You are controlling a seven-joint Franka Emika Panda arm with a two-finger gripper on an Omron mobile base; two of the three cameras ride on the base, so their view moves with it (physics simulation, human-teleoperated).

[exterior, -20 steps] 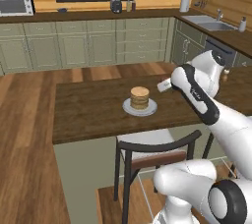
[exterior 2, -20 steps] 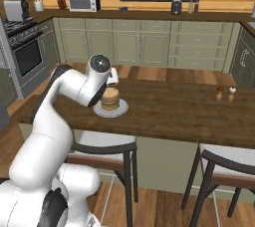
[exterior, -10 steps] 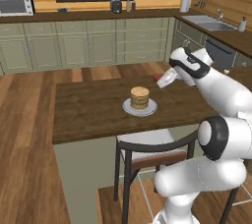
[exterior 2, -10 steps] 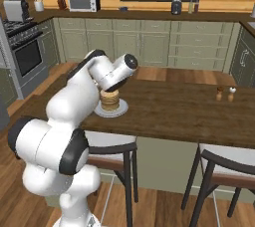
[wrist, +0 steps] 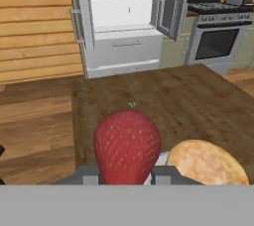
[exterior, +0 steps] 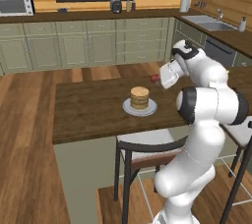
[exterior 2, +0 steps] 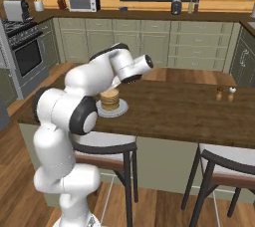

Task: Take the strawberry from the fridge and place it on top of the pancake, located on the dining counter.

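Claw (wrist: 126, 174) clenched on strawberry (wrist: 127, 144), holding it above surface (exterior: 93, 107), just beside pancake (exterior: 140, 97) stack on plate (exterior: 129, 107), not over it. Fridge (wrist: 124, 22) stands open across wood floor (wrist: 34, 106), stove (wrist: 216, 41) beside it.

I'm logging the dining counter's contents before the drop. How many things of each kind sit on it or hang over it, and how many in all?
Stack of round tan pancakes: 1
Round grey plate under it: 1
Small shakers near the far end: 2
Red strawberry gripped in the pincer: 1
Total: 5
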